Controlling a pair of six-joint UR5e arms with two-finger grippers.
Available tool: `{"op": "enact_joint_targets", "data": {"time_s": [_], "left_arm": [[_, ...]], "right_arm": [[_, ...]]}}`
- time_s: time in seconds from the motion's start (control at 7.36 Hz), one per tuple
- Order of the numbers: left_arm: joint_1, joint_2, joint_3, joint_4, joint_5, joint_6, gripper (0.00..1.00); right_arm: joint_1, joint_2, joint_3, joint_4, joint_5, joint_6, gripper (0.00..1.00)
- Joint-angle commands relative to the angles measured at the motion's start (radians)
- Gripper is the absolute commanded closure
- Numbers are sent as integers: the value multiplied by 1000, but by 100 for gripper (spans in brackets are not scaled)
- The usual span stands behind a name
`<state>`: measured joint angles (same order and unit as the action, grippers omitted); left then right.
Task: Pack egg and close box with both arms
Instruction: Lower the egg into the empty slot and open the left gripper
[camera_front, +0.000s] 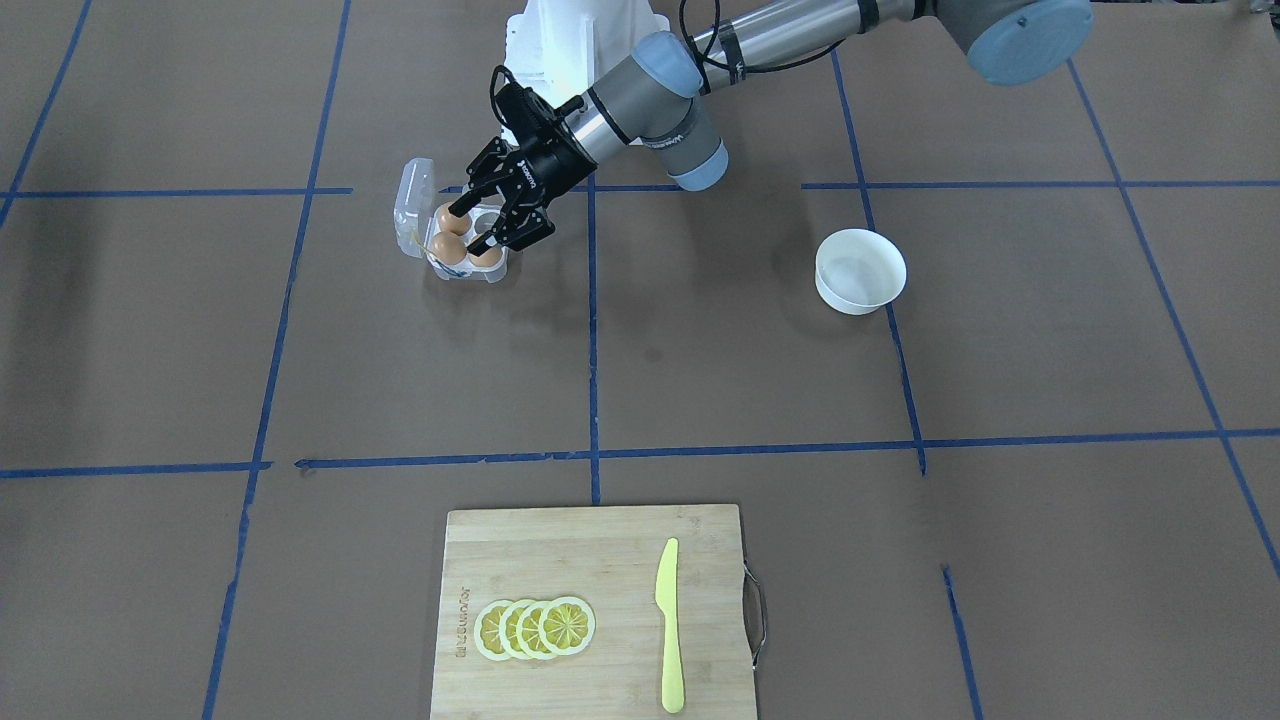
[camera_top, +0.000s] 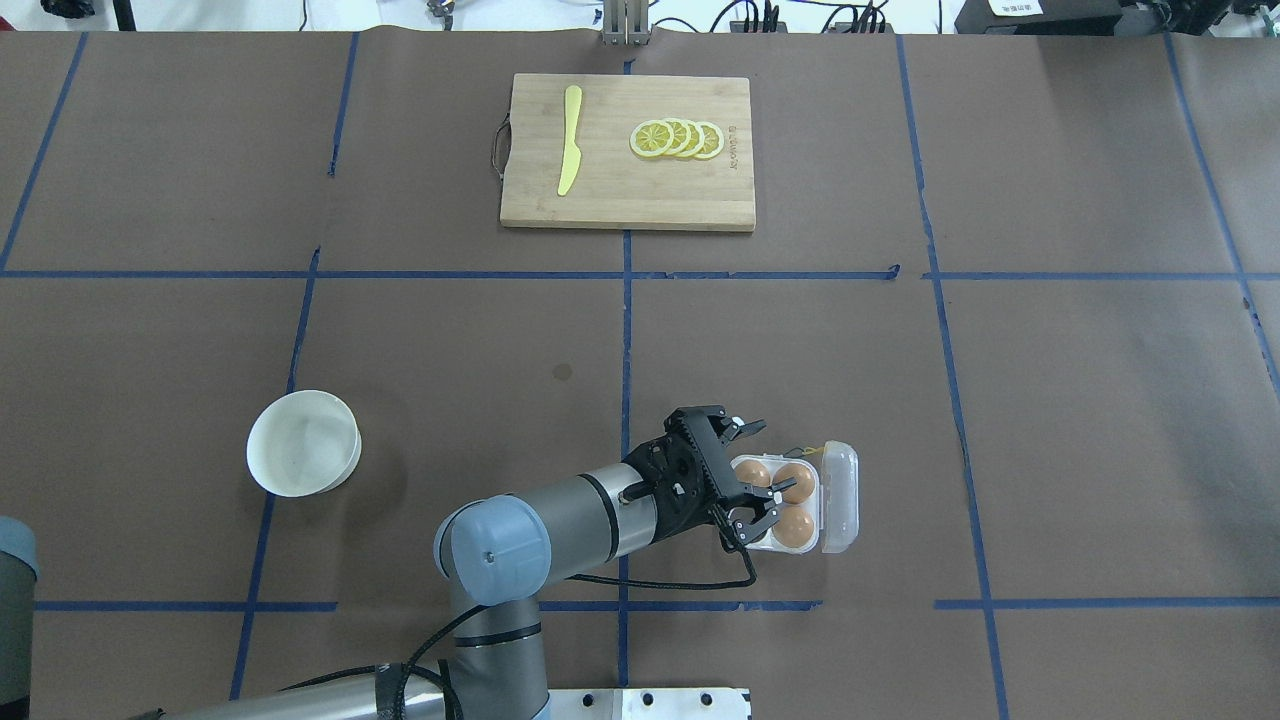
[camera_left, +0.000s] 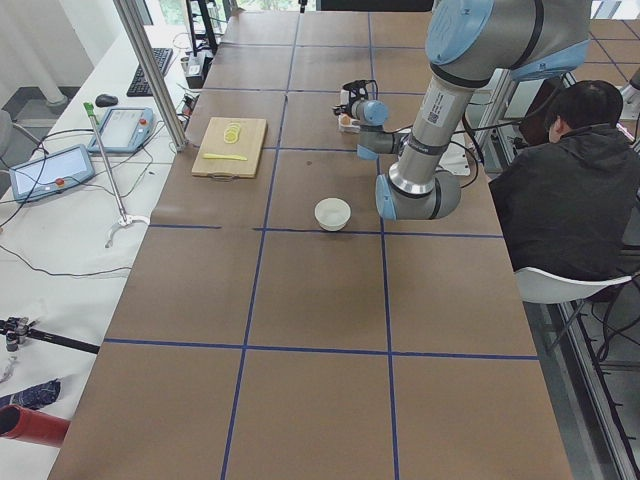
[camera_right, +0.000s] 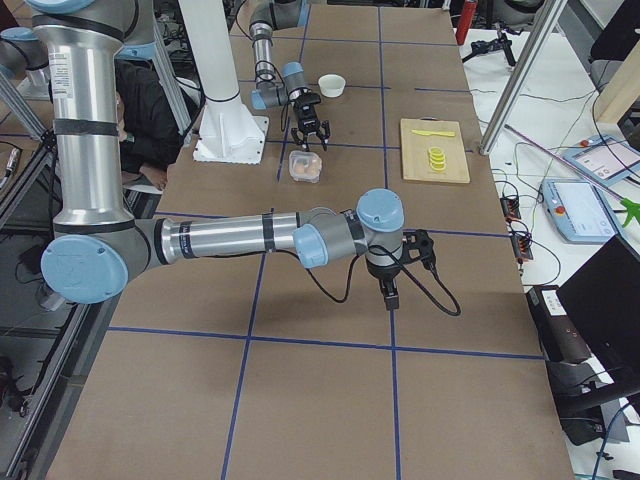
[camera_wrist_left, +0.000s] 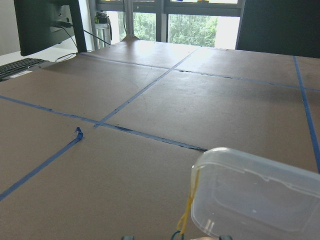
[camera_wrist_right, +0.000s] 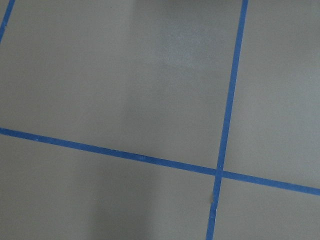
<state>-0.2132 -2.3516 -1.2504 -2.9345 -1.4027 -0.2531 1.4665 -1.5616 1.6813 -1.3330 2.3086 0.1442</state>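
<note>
Left tool spread, hovering over egg carton on worktop near robot's base. Three eggs inside, lid hinged open. Can't tell right tool state. Likely light, flexy, skiddy; fragile contents. Push lid's free edge gently, brace tray side.

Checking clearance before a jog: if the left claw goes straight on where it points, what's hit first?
Probably the open egg box: the left claw, open, points down into it. Whether it meets an egg or the plastic first, depth doesn't show.
</note>
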Motion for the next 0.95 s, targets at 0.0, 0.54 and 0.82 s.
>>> {"op": "enact_joint_targets", "data": {"time_s": [0.0, 0.54, 0.82], "left_arm": [[2, 0, -3, 0, -1, 0, 31], [-50, 14, -50, 37, -27, -61, 0], [-145, 104, -203, 240, -152, -115, 0]], "right_arm": [[0, 0, 0, 0, 0, 0, 0], [0, 0, 0, 0, 3, 5, 0], [0, 0, 0, 0, 3, 5, 0]]}}
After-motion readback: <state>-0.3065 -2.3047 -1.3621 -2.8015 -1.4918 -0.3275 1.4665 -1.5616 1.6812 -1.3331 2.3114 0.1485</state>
